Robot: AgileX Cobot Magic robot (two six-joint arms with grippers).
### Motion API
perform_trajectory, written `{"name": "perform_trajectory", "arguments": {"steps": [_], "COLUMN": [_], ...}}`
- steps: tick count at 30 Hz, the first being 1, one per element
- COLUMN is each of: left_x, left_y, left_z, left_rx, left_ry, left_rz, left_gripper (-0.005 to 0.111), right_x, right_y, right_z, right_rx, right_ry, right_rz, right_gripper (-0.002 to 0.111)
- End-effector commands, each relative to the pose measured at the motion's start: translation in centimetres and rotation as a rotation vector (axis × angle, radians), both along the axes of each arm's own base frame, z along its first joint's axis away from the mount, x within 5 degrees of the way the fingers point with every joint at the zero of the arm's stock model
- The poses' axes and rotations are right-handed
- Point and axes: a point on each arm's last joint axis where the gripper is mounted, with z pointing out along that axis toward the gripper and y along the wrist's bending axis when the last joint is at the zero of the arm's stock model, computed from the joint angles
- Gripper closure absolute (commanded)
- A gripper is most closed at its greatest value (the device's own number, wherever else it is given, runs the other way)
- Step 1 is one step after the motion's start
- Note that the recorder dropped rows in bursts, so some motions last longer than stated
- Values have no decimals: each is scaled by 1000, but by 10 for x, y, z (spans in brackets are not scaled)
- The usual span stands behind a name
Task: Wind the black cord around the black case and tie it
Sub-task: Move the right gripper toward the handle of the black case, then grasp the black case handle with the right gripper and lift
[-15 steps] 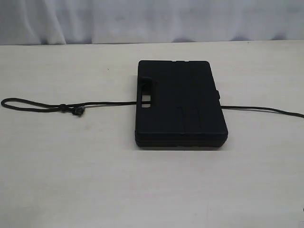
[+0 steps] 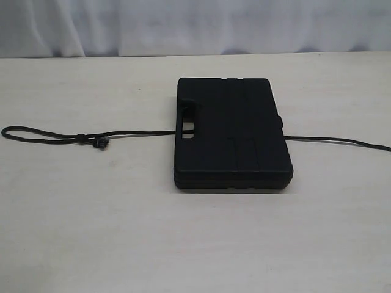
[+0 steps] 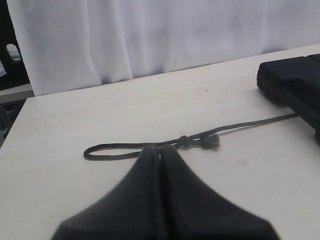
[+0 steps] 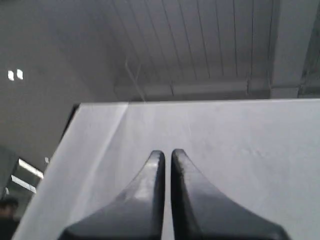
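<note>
The black case lies flat on the table, handle cut-out toward the left. The black cord runs under it: to the left it ends in a small knot and a narrow loop, to the right it trails off the frame edge. Neither gripper shows in the exterior view. In the left wrist view my left gripper is shut and empty, its tips just short of the loop; the knot and a case corner lie beyond. My right gripper is shut, holding nothing, with no cord or case in its view.
The pale wooden table carries only the case and cord. A white curtain hangs behind its far edge. The right wrist view faces a pale surface and a dim panelled ceiling.
</note>
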Motion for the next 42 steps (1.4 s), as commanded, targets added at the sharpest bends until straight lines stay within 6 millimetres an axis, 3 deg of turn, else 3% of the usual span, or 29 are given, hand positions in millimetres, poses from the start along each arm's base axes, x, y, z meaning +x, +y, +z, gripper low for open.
{"name": "perform_trajectory", "arguments": {"steps": [1, 7, 11, 16, 24, 27, 28, 33, 37, 38, 42], "left_x": [0, 0, 0, 0, 0, 0, 0, 0, 0, 0, 0], "left_y": [-1, -1, -1, -1, -1, -1, -1, -1, -1, -1, -1], "left_z": [0, 0, 0, 0, 0, 0, 0, 0, 0, 0, 0], "left_rx": [-10, -10, -10, -8, -8, -8, -8, -8, -8, -8, -8], "left_ry": [-11, -11, -11, -11, -11, -11, -11, -11, -11, -11, -11], "left_rz": [-9, -9, -9, -9, -9, -9, -9, -9, -9, -9, -9], "left_gripper": [107, 107, 107, 107, 107, 107, 107, 107, 107, 107, 107], "right_x": [-8, -11, 6, 49, 131, 170, 195, 238, 267, 279, 319], "right_y": [-3, -9, -12, -8, 9, 24, 35, 73, 119, 142, 201], "right_z": [21, 72, 101, 133, 146, 137, 125, 73, 26, 12, -7], "right_rx": [119, 111, 112, 137, -51, -94, -129, -281, -398, -420, -431], "right_ry": [-12, 220, 519, 922, 1437, 1598, 1693, 1931, 1997, 2003, 2024], "right_rz": [131, 58, -20, -55, -131, -48, 21, 179, 148, 136, 161], "right_gripper": [104, 102, 84, 52, 52, 52, 52, 56, 57, 57, 57]}}
